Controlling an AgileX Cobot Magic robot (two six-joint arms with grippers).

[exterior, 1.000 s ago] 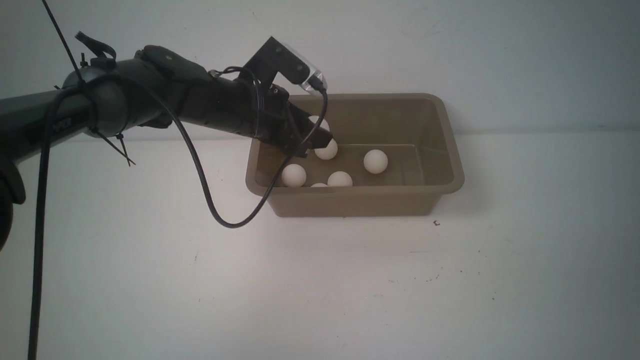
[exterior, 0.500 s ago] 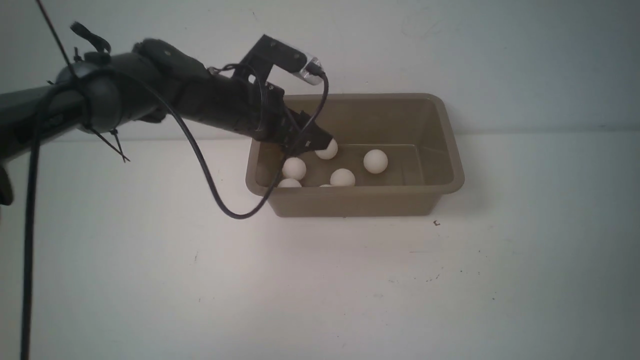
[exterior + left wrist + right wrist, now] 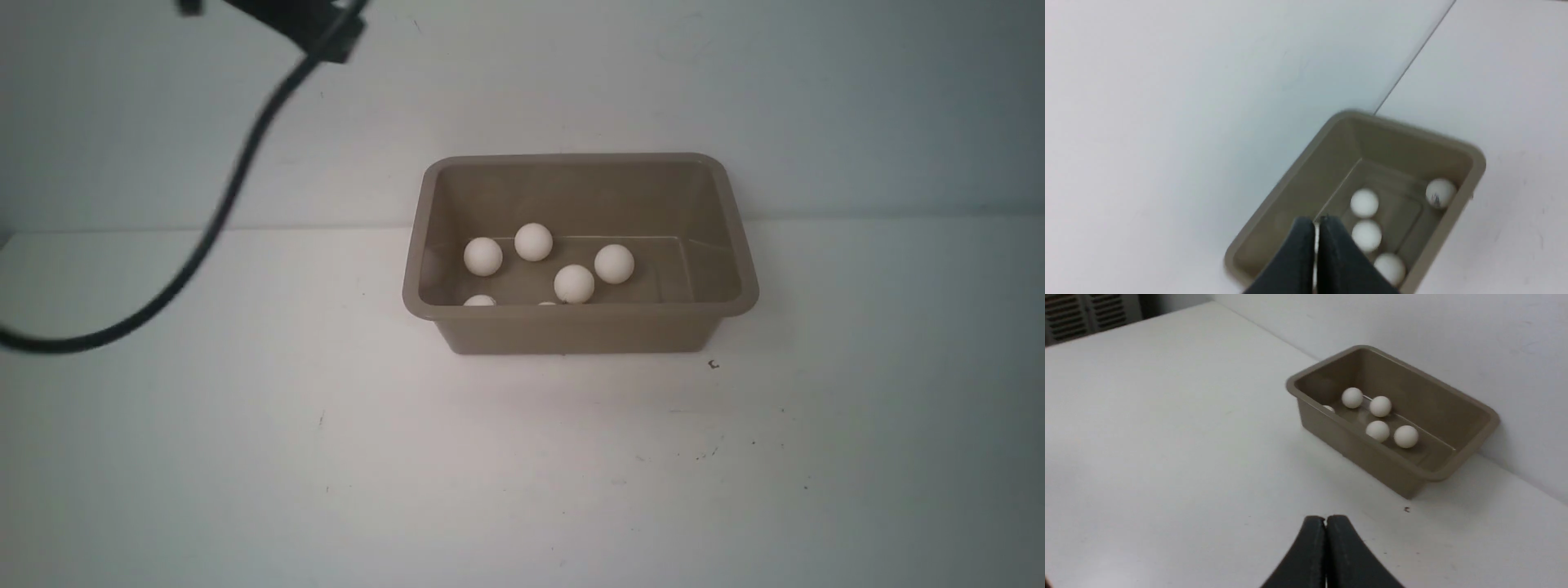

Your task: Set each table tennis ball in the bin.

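White table [image 3: 522, 490] was bare in front, lightly scuffed. Right fingers [image 3: 1327, 521] were pressed together, nothing between them, hanging over the near part of the table, well apart from the bin. Small dark speck [image 3: 713, 365] lay on the table just in front of the bin's right corner. Bin [image 3: 571, 331], taupe tub with flared rim, sat upright toward the far side of the table, close to the wall [image 3: 735, 82]; could not tell if it touched. Table tennis balls [image 3: 574, 283] were inside the bin on its floor. Front view showed six: four whole ones, loosely grouped left of the middle, and two only as white tops behind the near wall. One ball [image 3: 1440, 192] had a dark printed logo and lay in a corner, apart from the others. Left fingers [image 3: 1321, 225] were closed to a thin slit, holding nothing, up in the air over one end of the bin, with balls below. In the front view only a dark piece of the left arm [image 3: 306, 28] and its black cable [image 3: 220, 220] showed at top left, blurred.
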